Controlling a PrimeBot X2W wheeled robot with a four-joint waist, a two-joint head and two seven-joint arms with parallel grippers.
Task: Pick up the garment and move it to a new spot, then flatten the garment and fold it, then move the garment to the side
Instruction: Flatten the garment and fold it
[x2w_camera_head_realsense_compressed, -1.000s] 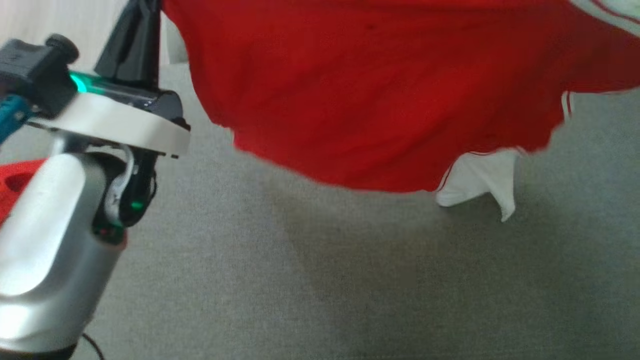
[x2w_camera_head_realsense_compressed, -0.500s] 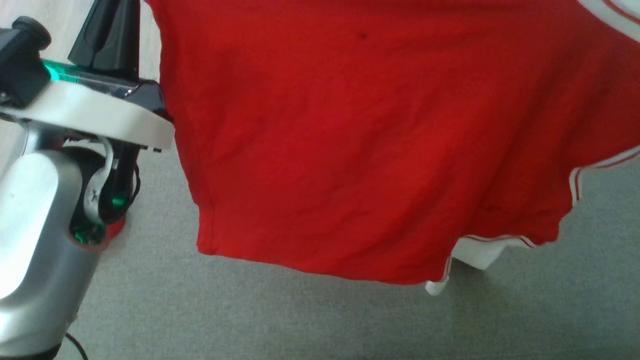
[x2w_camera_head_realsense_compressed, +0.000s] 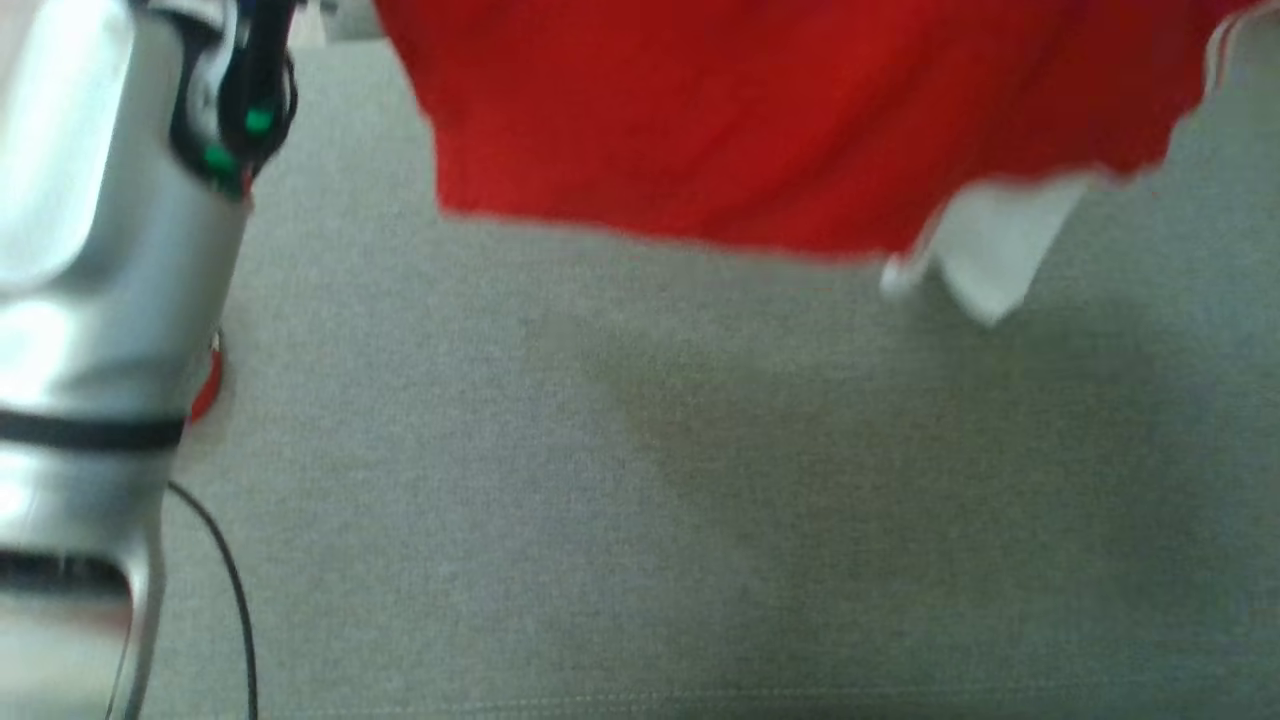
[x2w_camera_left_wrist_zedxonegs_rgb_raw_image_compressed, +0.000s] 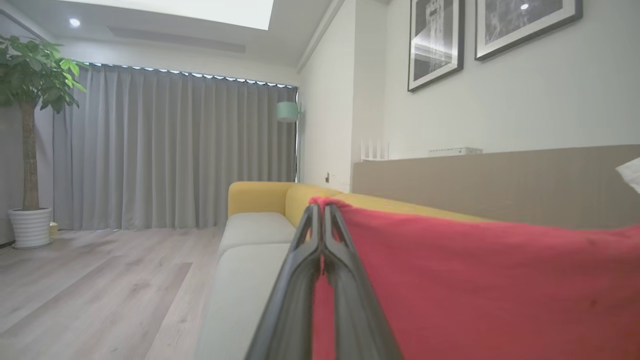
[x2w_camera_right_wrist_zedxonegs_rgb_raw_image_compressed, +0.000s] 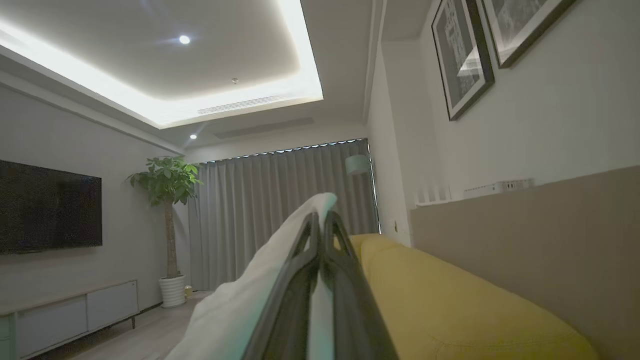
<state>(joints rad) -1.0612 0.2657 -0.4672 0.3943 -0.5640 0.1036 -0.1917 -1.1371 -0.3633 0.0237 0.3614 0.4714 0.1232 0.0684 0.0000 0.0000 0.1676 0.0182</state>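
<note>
Head view: red garment (x2w_camera_head_realsense_compressed: 750, 120) hangs spread above grey sofa seat (x2w_camera_head_realsense_compressed: 600, 500), left forearm (x2w_camera_head_realsense_compressed: 90, 250) upright at left. Wrist views: left end effector (x2w_camera_left_wrist_zedxonegs_rgb_raw_image_compressed: 320, 209) pinches its red edge, right end effector (x2w_camera_right_wrist_zedxonegs_rgb_raw_image_compressed: 320, 217) pinches its white part.

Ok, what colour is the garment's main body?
The garment is mostly red; head view shows it best.

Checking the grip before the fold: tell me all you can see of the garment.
The garment is thin red cloth with a white part at its lower right in the head view. It is held up spread, hem hanging, blurred, seemingly clear of the grey cushion. The left gripper is shut on a red edge, the right gripper on white cloth.
</note>
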